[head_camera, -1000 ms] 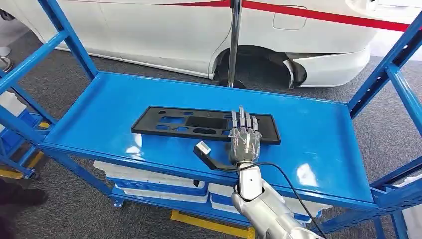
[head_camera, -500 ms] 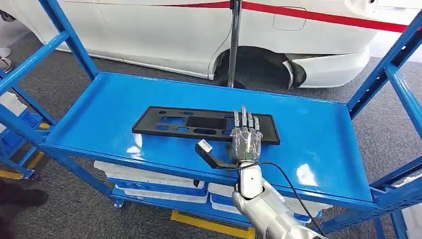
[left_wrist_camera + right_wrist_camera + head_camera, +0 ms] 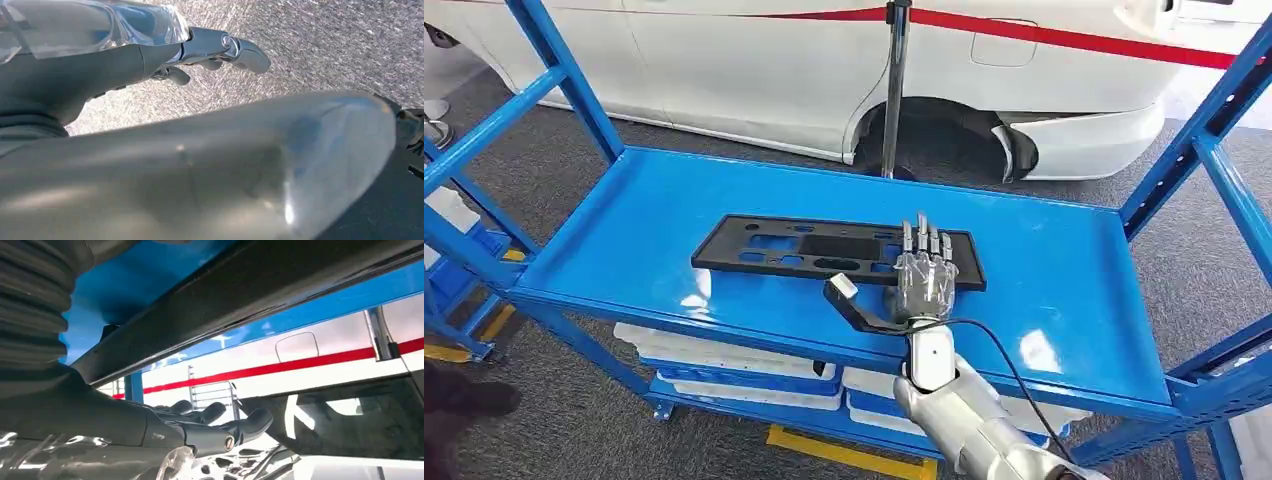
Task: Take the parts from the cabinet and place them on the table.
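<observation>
Right hand [image 3: 921,283] fingers [image 3: 923,240] extended over black panel [image 3: 809,247].

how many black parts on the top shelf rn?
1: the black panel lies flat mid-shelf on the blue shelf, with the right hand over its right end. Nothing else there.

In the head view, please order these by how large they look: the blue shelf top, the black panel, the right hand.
1. Blue shelf top, by far the largest.
2. Black panel.
3. Right hand, smallest, although it is nearer the camera.
</observation>
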Action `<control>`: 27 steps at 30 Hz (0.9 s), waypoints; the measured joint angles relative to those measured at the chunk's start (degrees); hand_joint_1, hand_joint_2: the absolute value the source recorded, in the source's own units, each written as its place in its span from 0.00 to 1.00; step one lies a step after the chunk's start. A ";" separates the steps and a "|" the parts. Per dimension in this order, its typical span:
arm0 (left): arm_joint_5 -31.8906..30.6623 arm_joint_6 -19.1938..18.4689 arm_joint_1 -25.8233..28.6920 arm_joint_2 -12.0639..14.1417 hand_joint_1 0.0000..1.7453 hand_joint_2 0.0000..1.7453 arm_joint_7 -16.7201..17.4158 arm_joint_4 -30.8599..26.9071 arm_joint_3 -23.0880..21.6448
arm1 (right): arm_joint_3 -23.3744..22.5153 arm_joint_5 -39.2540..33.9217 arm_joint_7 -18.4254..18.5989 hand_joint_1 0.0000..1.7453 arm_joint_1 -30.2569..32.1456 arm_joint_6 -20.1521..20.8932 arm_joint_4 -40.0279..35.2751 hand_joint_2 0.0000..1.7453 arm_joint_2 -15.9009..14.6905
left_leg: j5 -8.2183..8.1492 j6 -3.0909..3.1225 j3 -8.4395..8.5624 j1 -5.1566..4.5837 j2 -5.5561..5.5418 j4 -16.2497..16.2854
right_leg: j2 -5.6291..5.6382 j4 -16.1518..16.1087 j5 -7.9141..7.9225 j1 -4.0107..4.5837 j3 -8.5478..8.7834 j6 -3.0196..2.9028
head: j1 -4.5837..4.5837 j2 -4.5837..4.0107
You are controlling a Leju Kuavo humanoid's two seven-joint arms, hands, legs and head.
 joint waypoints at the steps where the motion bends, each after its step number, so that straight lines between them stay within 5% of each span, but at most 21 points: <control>1: -0.02 0.00 0.00 0.00 0.00 0.00 0.00 0.00 0.00 | 0.00 -0.29 0.09 0.00 -0.14 0.00 0.17 1.00 -0.04 | 0.00 0.00 0.03 0.00 0.00 0.00 | 0.00 0.00 0.00 0.00 0.02 0.00 | 0.00 0.00; 5: -0.04 0.00 0.00 0.00 0.00 0.00 0.00 0.00 0.00 | -0.07 -1.20 0.22 0.00 -0.49 0.00 0.79 1.00 -0.39 | -0.01 0.00 0.15 -0.01 0.00 0.00 | 0.00 -0.01 -0.02 0.00 0.13 -0.01 | 0.00 0.00; 6: -0.04 0.00 0.00 0.00 0.00 0.00 0.09 0.00 0.02 | -0.09 -1.51 0.20 0.14 -0.56 0.00 0.90 1.00 -0.50 | -0.03 -0.02 0.19 -0.01 0.00 0.00 | 0.00 -0.01 -0.03 0.00 0.19 -0.01 | 0.00 0.00; 7: -0.07 0.00 0.00 0.00 0.00 0.00 0.15 0.00 0.02 | -0.11 -1.62 0.20 0.14 -0.62 -0.02 1.07 1.00 -0.55 | -0.04 -0.03 0.23 -0.01 0.00 0.00 | 0.00 -0.01 -0.04 0.00 0.22 -0.01 | 0.02 0.00; 8: -0.09 0.00 0.00 0.00 0.00 0.00 0.17 0.00 0.02 | -0.15 -1.69 0.20 0.65 -0.62 -0.02 1.09 1.00 -0.63 | -0.05 -0.03 0.25 -0.01 0.00 -0.01 | 0.00 -0.01 -0.05 0.00 0.25 -0.01 | 0.00 0.00; 9: -0.11 0.00 0.00 0.00 0.00 0.00 0.18 0.00 0.04 | -0.20 -1.71 0.13 0.65 -0.57 -0.02 1.09 1.00 -0.76 | -0.05 -0.03 0.25 -0.01 0.00 0.00 | 0.00 -0.01 -0.05 0.00 0.26 -0.01 | 0.00 0.00; 10: -0.11 0.00 0.00 0.00 0.00 0.00 0.17 0.00 0.04 | -0.28 -1.75 0.09 1.00 -0.48 -0.02 1.09 1.00 -0.90 | -0.05 -0.03 0.25 -0.01 0.00 0.00 | 0.00 -0.01 -0.06 0.00 0.26 -0.01 | 0.00 0.00; 27: -0.83 0.00 0.02 0.00 0.00 0.00 0.11 0.00 0.44 | -2.58 1.28 -2.08 1.00 0.53 -0.04 1.16 1.00 -2.45 | -0.10 -0.09 0.16 0.00 -0.01 0.00 | 0.02 0.00 -0.08 0.10 0.17 -0.04 | 0.00 0.00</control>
